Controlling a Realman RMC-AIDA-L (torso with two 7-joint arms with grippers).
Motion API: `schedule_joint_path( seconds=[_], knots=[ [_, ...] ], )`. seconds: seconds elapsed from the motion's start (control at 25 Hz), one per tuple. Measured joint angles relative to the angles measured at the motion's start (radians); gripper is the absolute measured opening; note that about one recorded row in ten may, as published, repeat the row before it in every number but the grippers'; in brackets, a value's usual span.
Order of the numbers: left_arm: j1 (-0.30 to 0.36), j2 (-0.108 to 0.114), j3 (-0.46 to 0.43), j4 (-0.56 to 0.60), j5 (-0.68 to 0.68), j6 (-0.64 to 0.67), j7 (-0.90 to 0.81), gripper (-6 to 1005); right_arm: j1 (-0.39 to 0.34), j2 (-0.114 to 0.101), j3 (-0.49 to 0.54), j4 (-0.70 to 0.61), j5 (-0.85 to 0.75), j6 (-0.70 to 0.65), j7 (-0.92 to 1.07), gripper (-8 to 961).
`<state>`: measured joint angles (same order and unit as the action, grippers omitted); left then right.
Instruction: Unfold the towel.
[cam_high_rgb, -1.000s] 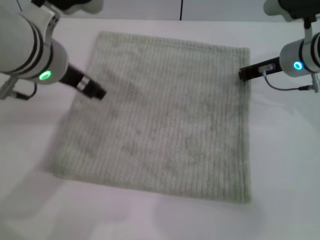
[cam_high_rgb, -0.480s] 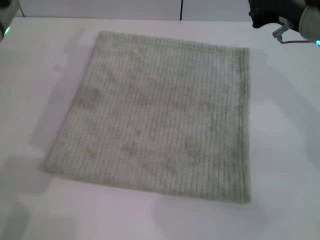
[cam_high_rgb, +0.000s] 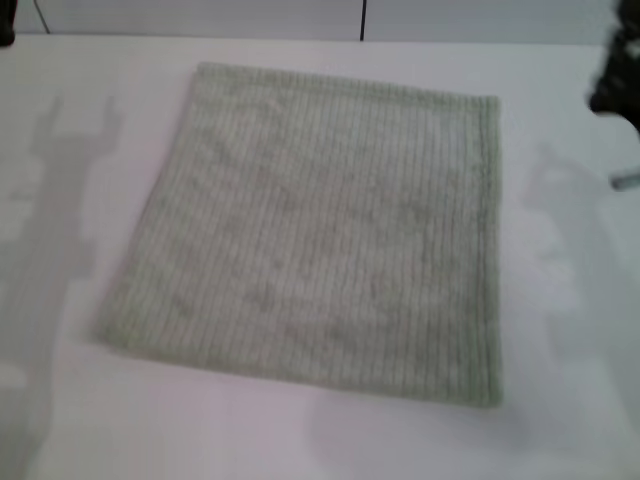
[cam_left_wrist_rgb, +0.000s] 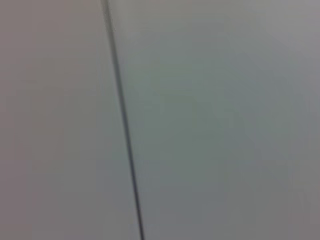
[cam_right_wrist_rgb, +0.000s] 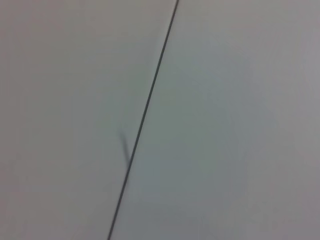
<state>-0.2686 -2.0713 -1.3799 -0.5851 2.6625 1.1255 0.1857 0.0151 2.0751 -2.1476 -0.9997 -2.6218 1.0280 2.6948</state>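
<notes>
The towel (cam_high_rgb: 320, 230) lies spread flat on the white table (cam_high_rgb: 570, 330) in the head view, pale sage green with fine ribbed stripes and a hemmed edge along its right side. Both arms are raised away from it. Only a dark blurred part of my right arm with its gripper (cam_high_rgb: 612, 88) shows at the right edge, apart from the towel. My left gripper is out of view; a dark bit of that arm (cam_high_rgb: 5, 20) shows at the top left corner. Neither wrist view shows the towel.
Both wrist views show a plain pale wall with a thin dark seam (cam_left_wrist_rgb: 122, 125) (cam_right_wrist_rgb: 145, 115). The same wall runs behind the table's far edge (cam_high_rgb: 362, 18). Arm shadows fall on the table to the left and right of the towel.
Both arms have lifted up and outward from the towel's left and right edges and nearly left the head view. The towel has stayed flat and in place.
</notes>
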Motion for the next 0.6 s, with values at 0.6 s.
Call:
schedule_joint_path(
  seconds=[0.6],
  knots=[
    [-0.037, 0.0, -0.079, 0.221, -0.013, 0.036, -0.092, 698, -0.026, 0.011, -0.076, 0.478, 0.324, 0.424, 0.261, -1]
  ],
)
